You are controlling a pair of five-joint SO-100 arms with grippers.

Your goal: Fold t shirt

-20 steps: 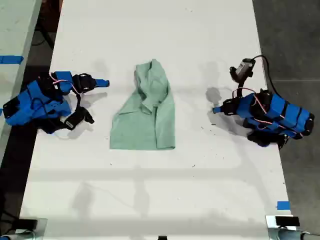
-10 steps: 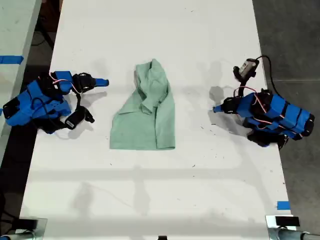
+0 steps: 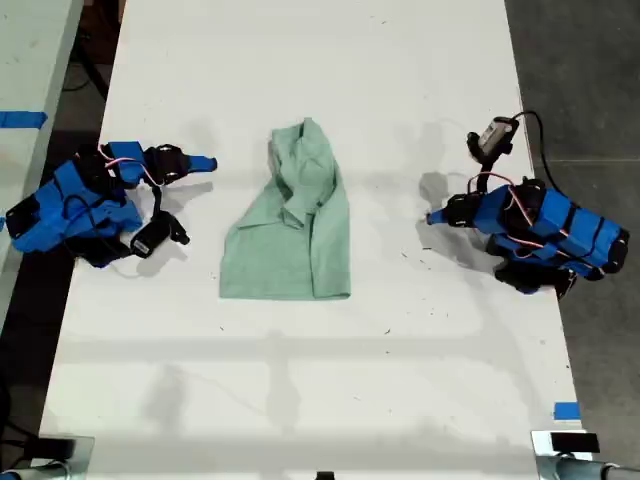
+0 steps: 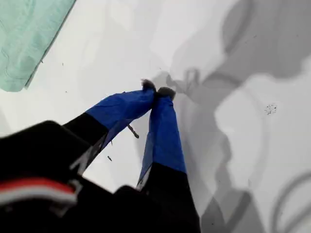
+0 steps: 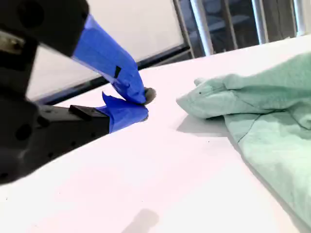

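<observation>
My first gripper (image 4: 156, 90) is closest to its own camera. Its two blue-taped jaws are pressed together at the tips, pinching nothing, just above the white table (image 3: 300, 400). In the exterior view this gripper (image 3: 430, 218) sits at the right, pointing toward the middle of the table. Beyond its tips, one edge of the shirt (image 4: 24, 39) shows, well apart from the jaws.

My second gripper (image 5: 143, 102) is also pressed together and empty, held low over the table. In the exterior view it (image 3: 208, 163) is at the left, pointing toward the shirt's narrow end. Past its tips the shirt (image 5: 272, 126) lies near but not touching.

The pale mint-green shirt (image 3: 295, 235) lies between the two arms at the table's middle. It is folded into a long, rumpled shape, narrow at the exterior view's top and wider at the bottom.
</observation>
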